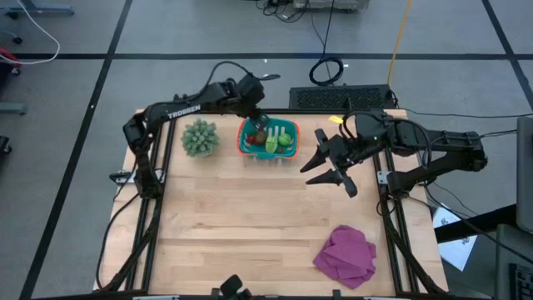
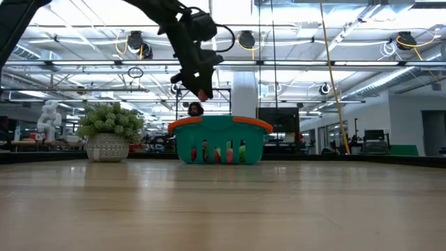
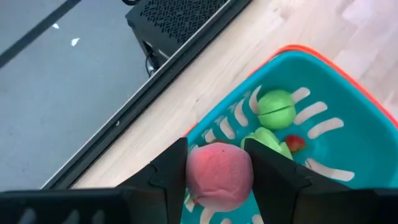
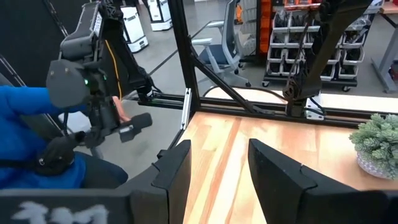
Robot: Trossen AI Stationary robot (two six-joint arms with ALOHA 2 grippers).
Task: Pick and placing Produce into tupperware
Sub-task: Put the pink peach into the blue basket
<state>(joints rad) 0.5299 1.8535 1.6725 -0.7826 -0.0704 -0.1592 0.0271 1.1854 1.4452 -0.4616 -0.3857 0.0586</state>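
The tupperware (image 1: pixel 268 138) is a teal tub with an orange-red rim, standing on the table's far side. In the left wrist view it (image 3: pixel 348 93) holds two light-green pieces (image 3: pixel 276 109) and a small red one (image 3: pixel 295 143). My left gripper (image 1: pixel 259 123) hovers above the tub's far-left part, shut on a pink-red round fruit (image 3: pixel 219 175). In the low view that gripper (image 2: pixel 200 89) hangs clear above the tub's rim (image 2: pixel 219 124). My right gripper (image 1: pixel 329 171) waits open over the table, right of the tub. My left gripper pinches the pink-red fruit's two opposite sides (image 3: pixel 193 177) between its fingers (image 3: pixel 176 165), coming from above and pointing down. The fruit (image 2: pixel 203 95) is lifted clear, held over the inside of the tub.
A spiky grey-green plant (image 1: pixel 200 137) in a pale pot (image 2: pixel 106 147) stands just left of the tub. A magenta cloth (image 1: pixel 346 254) lies near the table's near right corner. A person's blue sleeve (image 4: pixel 28 118) shows beyond the table in the right wrist view.
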